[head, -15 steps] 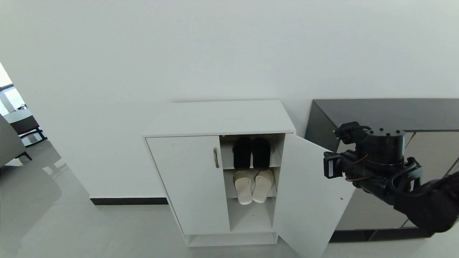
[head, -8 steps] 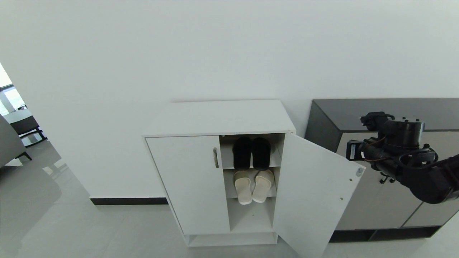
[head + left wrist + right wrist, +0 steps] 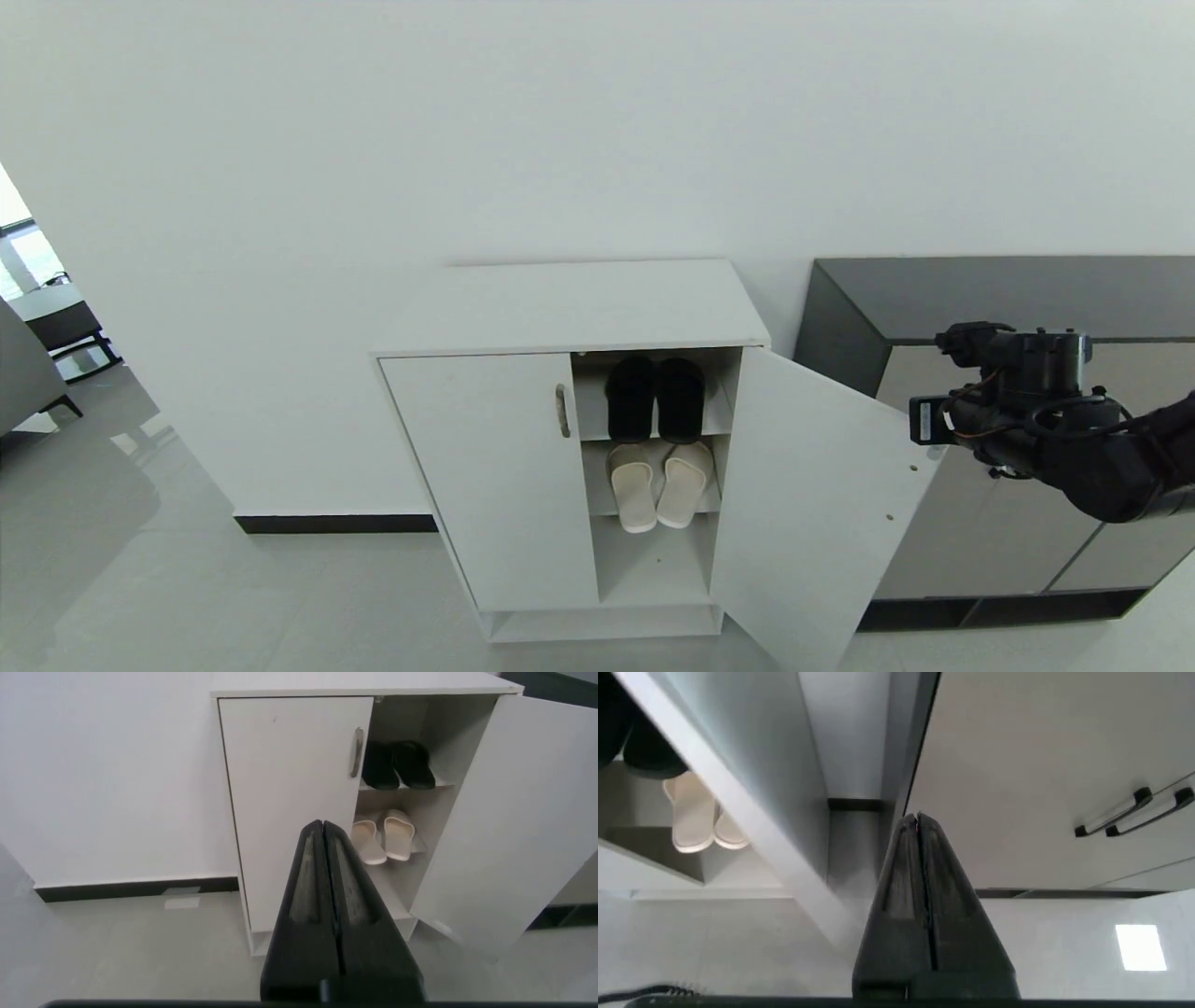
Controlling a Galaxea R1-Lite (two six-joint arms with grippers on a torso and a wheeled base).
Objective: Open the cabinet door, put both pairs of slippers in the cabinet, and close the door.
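Closing remains: door (image 3: 822,504) open, black slippers (image 3: 655,399) above white slippers (image 3: 659,483) inside cabinet (image 3: 569,308). Left tool (image 3: 323,823) and right tool (image 3: 918,819) clenched, empty; right just beside door's free edge. Risk: glancing push slips off, leaving door ajar.

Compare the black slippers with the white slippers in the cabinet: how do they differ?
Colour: the black slippers are dark, the white slippers pale.
Shelf: the black slippers sit on the top shelf, the white slippers on the shelf just below.
Pose: the black slippers lie parallel, while the white slippers angle toward each other at the front.
Both pairs are inside the cabinet, behind its open right door.
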